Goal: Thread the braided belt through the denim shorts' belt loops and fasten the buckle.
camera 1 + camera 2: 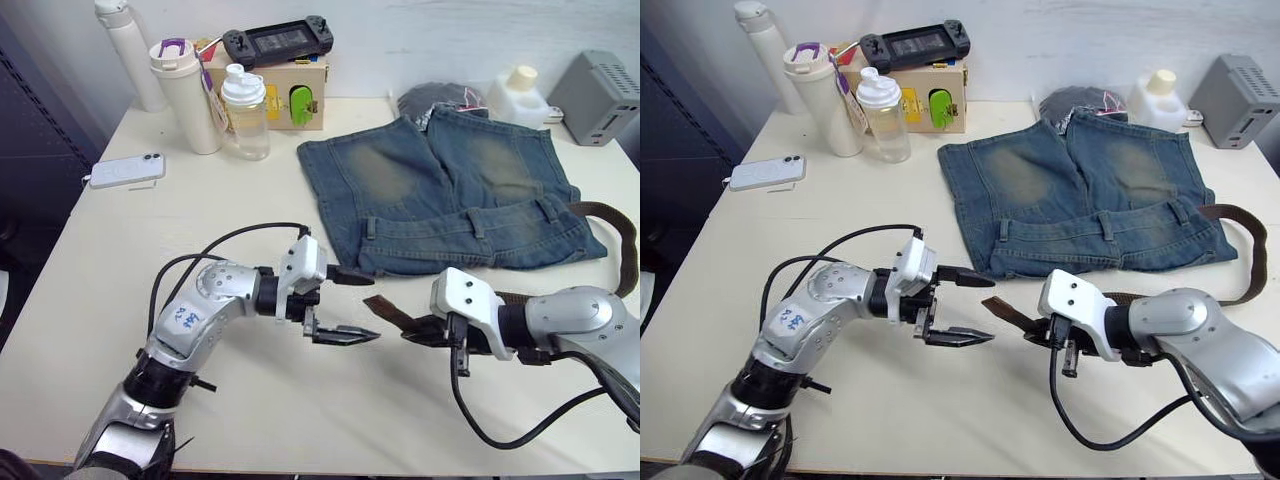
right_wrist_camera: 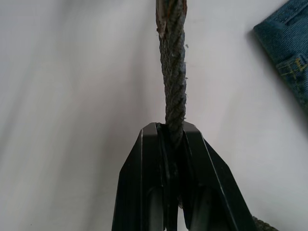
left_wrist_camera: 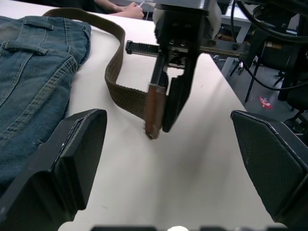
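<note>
Near the front middle of the counter [image 1: 120, 260], the right gripper [image 1: 415, 330] has its fingers clenched on the braided belt [image 1: 615, 235] just behind its brown leather tip, which juts left toward the left gripper [image 1: 345, 305]. From that grasp the belt trails right and loops round the right end of the denim shorts [image 1: 440, 190], which lie flat across the far right of the counter with the waistband on the near side and the belt loops [image 1: 478, 221] standing across it. No part of the belt looks to be through a loop yet, and I cannot make out the buckle. The left gripper's fingers are spread wide, released, holding nothing, just left of the belt tip and near the waistband's left corner. Both forearms lie low over the counter, pointing inward at each other. The woven strap should be limp and light, sagging wherever unsupported (the leather tip looks like the one stiff part), so a hold close behind that tip would best steer it into a loop. The denim is soft and may bunch or slide, so it probably needs pinning beside the loop.
</note>
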Tool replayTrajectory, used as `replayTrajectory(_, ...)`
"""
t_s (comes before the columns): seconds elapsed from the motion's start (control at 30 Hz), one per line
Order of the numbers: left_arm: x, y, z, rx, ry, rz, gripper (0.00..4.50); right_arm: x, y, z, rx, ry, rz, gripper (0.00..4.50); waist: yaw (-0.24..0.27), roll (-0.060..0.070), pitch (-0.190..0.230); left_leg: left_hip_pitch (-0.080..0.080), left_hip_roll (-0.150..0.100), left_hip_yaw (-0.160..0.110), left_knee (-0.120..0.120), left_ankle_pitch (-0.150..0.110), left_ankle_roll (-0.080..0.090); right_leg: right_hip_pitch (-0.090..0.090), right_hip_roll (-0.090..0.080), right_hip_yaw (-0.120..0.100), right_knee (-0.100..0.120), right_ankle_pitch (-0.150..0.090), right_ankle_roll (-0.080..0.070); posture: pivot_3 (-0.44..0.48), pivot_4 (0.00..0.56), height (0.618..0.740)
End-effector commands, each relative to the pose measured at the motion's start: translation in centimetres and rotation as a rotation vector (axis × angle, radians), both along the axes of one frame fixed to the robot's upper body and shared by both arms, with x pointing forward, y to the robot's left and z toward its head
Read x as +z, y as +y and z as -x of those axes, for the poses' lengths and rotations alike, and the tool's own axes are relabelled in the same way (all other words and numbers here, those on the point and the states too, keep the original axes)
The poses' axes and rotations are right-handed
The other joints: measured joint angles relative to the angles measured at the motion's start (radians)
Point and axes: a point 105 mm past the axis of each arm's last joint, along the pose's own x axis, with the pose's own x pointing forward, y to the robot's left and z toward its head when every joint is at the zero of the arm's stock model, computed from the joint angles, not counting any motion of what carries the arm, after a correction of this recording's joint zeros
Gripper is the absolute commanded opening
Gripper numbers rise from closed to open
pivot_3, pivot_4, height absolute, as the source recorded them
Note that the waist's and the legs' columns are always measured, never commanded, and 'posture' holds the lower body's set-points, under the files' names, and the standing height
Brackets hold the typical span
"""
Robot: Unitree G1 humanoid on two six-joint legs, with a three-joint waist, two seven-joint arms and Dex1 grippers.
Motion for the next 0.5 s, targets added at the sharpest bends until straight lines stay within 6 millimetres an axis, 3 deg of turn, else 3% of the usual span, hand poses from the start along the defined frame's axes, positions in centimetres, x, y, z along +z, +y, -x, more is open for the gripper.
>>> replayTrajectory(0.03,0.43,-0.35,0.1,-0.028,-0.027,0.01,4.24,0.64,0.77,0.49,0.031,-0.031,-0.008,0.01,-0.001,0.0,0.0,0.0,0.0,0.0,0.0,0.0,0.0,0.0,0.0,0.0,0.001,0.0,0.0,0.0,0.15,0.69)
replayTrajectory(0.1,0.4,-0.42,0.27,-0.041,-0.025,0.015,3.78,0.66,0.83,0.52,0.028,-0.034,-0.008,0.0,-0.002,0.0,0.0,0.0,0.0,0.0,0.0,0.0,0.0,0.0,0.0,0.0,0.001,0.0,0.0,0.0,0.15,0.69)
replayTrajectory(0.37,0.1,-0.9,0.81,-0.064,-0.013,0.018,0.2,0.64,1.06,0.57,0.017,-0.039,-0.014,0.0,-0.001,0.0,0.0,0.0,0.0,0.0,-0.001,0.002,0.0,0.0,0.0,0.0,0.001,0.0,0.0,0.0,0.15,0.69)
replayTrajectory(0.5,0.05,-1.0,0.81,-0.06,-0.008,0.022,0.05,0.67,0.98,0.36,0.004,-0.048,-0.014,0.0,-0.001,0.0,0.0,0.0,0.0,0.0,-0.001,0.003,-0.001,0.0,-0.001,0.0,0.0,0.0,0.0,0.0,0.15,0.69)
